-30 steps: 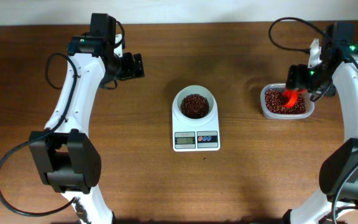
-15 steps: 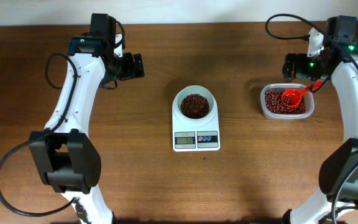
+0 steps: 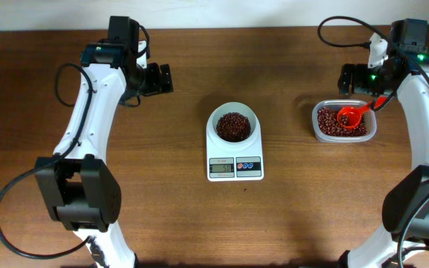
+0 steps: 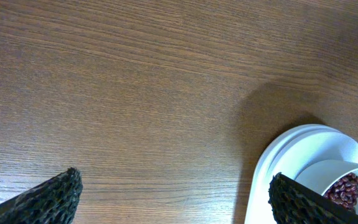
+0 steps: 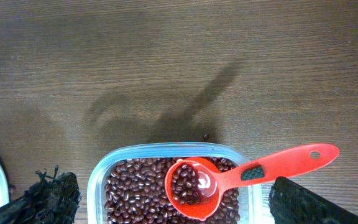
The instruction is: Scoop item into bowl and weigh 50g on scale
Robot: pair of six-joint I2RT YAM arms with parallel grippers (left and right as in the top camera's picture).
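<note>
The white bowl (image 3: 233, 124) stands on the white scale (image 3: 234, 165) at the table's centre and holds dark reddish-brown beans (image 3: 233, 126). More beans (image 5: 142, 186) fill a clear plastic container (image 3: 342, 123) at the right. The orange-red scoop (image 5: 229, 179) lies in that container with a few beans in its cup, its handle resting over the right rim. My right gripper (image 3: 356, 78) is open and empty above the container's far side. My left gripper (image 3: 162, 78) is open and empty at the back left; its wrist view shows the bowl (image 4: 347, 180) and scale (image 4: 266, 180) at lower right.
The scale's grey display (image 3: 221, 168) and three round buttons (image 3: 249, 164) face the front edge. One stray bean (image 5: 206, 137) lies on the wood behind the container. Bare wooden tabletop surrounds everything.
My right gripper let go of the scoop, which now lies in the container, and drew back upward and away from it. The left arm has not moved.
</note>
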